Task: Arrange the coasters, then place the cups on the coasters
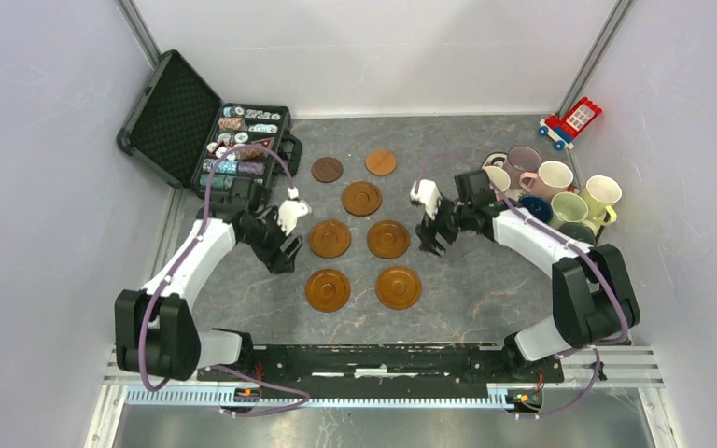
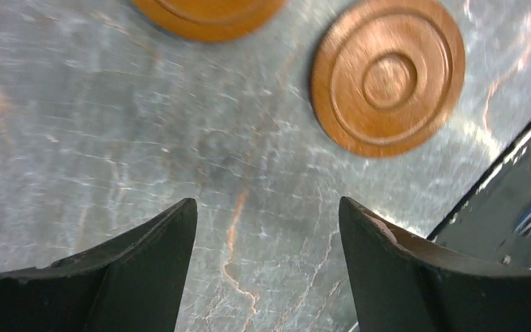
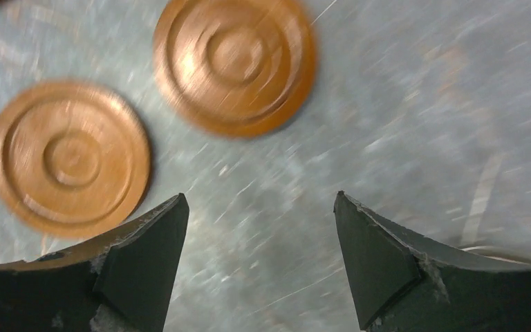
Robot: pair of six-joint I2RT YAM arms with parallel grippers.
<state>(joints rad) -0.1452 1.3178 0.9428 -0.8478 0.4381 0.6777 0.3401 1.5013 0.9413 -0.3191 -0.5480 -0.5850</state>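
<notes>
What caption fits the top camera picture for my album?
Both open, the left gripper and right gripper flank seven wooden coasters; the cups sit bunched at the right.

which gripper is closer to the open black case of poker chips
Left. The left gripper is close to the near corner of the open black case; the right gripper is across the round brown wooden coasters from it.

Left wrist view's top edge cuts off one blurred coaster [image 2: 207, 14].
</notes>
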